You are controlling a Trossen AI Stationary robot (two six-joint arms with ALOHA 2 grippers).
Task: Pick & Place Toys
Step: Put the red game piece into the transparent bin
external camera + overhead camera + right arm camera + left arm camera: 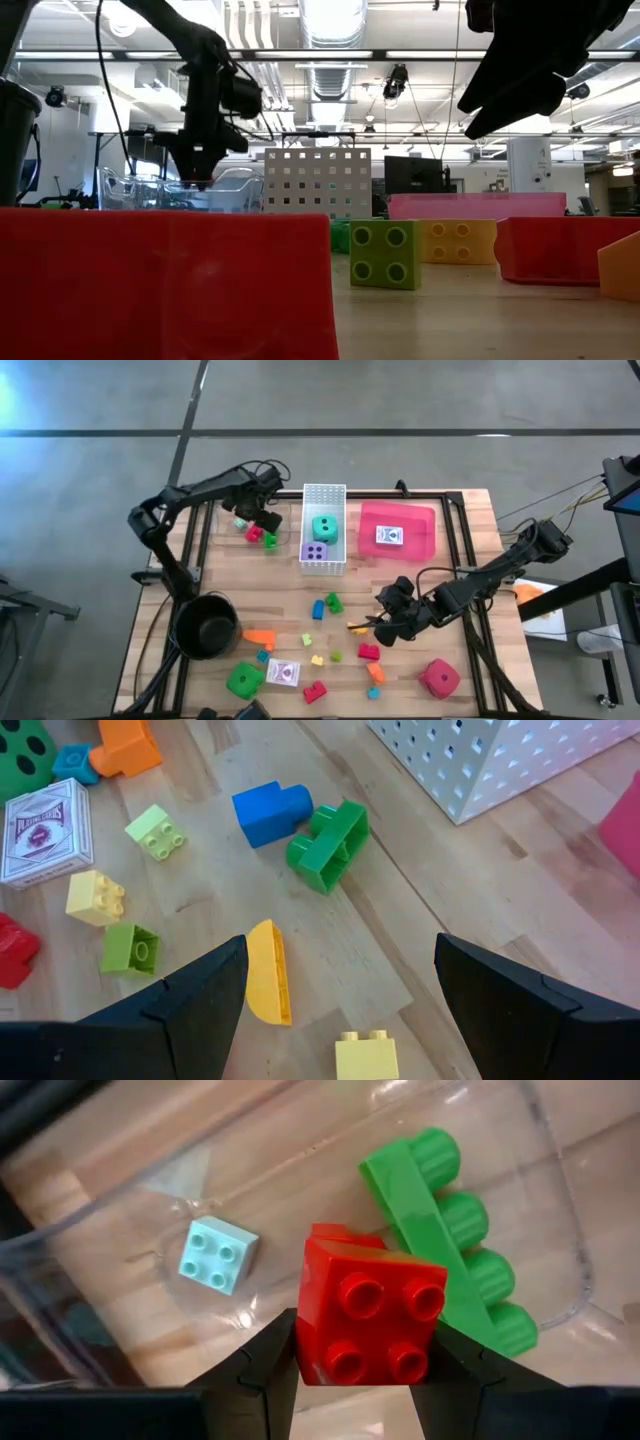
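Note:
My left gripper (262,525) is at the far left of the table, above a clear plastic container (232,512), shut on a red four-stud brick (370,1320). A green long brick (450,1240) and a small pale-teal brick (215,1255) lie on the container's floor below it. My right gripper (385,622) is open and empty, hovering over a yellow curved piece (268,970) on the table at the near right. Loose bricks (325,840), a green die (244,680), a red die (438,678) and a card pack (283,672) lie on the wood. My left gripper pinches the red brick by two opposite side walls (305,1330) between its two fingers. The fingers come from above, pointing down. The brick's studs face up toward the wrist. Its underside is clear of the container's floor.
A white perforated basket (323,495) holding a teal die and a purple die stands at the far middle. A red tray (420,525) with a card pack is to its right. A round black pot (207,625) stands at the near left.

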